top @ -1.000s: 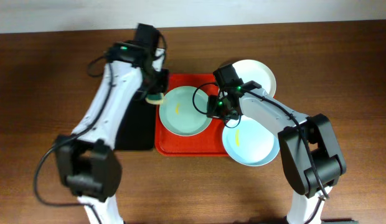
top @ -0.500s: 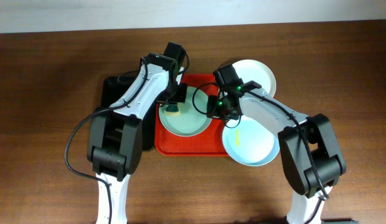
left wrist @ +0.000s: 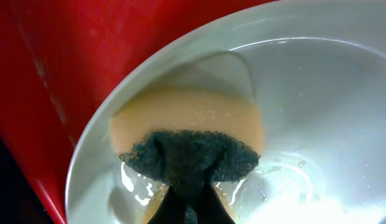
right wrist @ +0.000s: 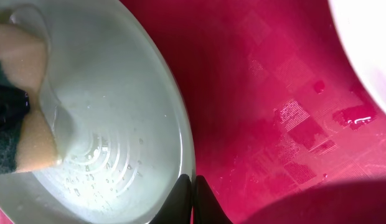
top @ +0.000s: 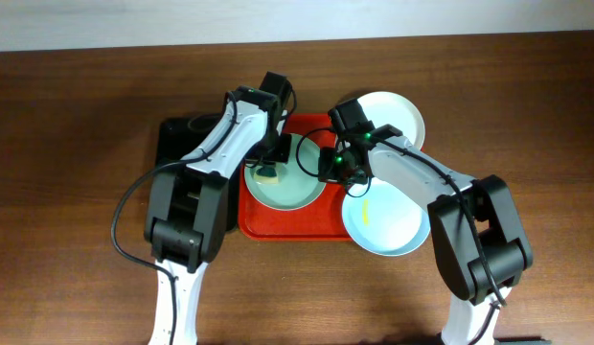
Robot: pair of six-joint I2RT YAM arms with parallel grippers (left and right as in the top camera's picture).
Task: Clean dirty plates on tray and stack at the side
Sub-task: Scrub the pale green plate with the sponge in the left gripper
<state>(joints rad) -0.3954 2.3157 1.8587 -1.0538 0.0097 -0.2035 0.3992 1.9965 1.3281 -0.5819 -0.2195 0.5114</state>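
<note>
The left claw [left wrist: 188, 198] is clamped shut on a sponge [left wrist: 187, 121], which it presses into the green plate [top: 295, 192] directly beneath it on the red tray [top: 278, 228]. The right claw [right wrist: 193, 190] is fully closed at that plate's rim, and the blue plate [top: 388, 225] lies to its right.

Glossy wet plate [left wrist: 317, 93], rough sponge [left wrist: 187, 118]

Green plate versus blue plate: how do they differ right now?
The green plate lies inside the tray, with a sponge pressed on it; the blue plate overhangs the tray's edge, with no tool on it. Blue shows a yellow smear; green shows none visible. Both are round, shallow, similar in size.
</note>
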